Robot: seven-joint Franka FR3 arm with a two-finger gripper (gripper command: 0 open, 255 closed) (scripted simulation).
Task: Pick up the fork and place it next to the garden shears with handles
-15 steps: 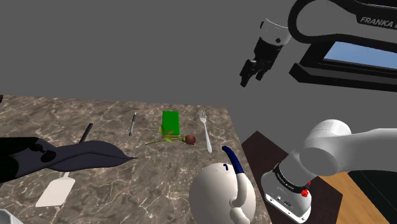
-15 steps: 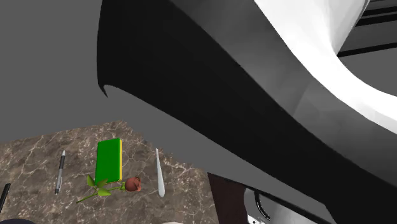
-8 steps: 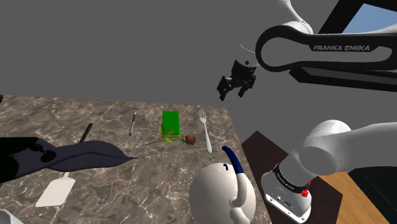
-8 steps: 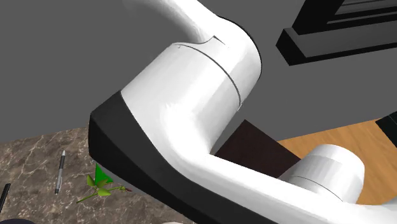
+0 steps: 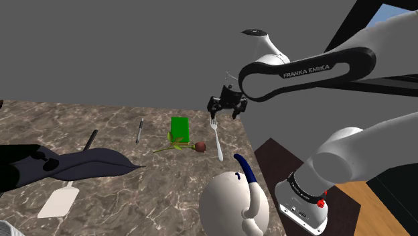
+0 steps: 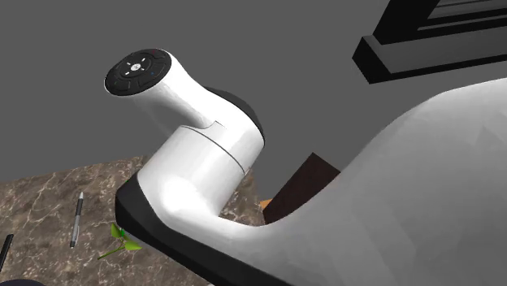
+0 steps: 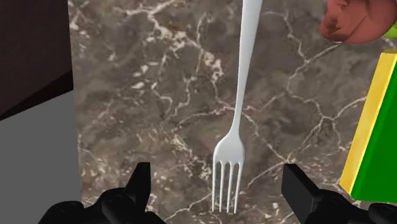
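Gripper (image 5: 226,107) is open, fingers (image 7: 141,184) well apart, nothing in them. It hangs above the tine end of the fork (image 7: 238,121). The fork lies flat on the marble counter (image 5: 120,194), tines between the finger lines, handle running straight away from the gripper.

Handling, my read: light, thin, stiff, probably slick. It sits low, so the fingertips need to reach almost to the counter. Best hold is across the narrow neck or lower handle just past the tines. Nearer mid-handle it would balance better and swing less.

The wrist view gives the alignment: fingers straddle the fork's width, the green-and-yellow book (image 7: 375,127) is close outside one finger, and the rose bud (image 7: 353,19) sits beside the far handle. The shoulder view gives the height above the counter and the garden shears (image 5: 94,163), well away from the gripper beyond the book. In the second exterior view the arm (image 6: 325,211) blocks the fork; the pen (image 6: 76,219) shows.
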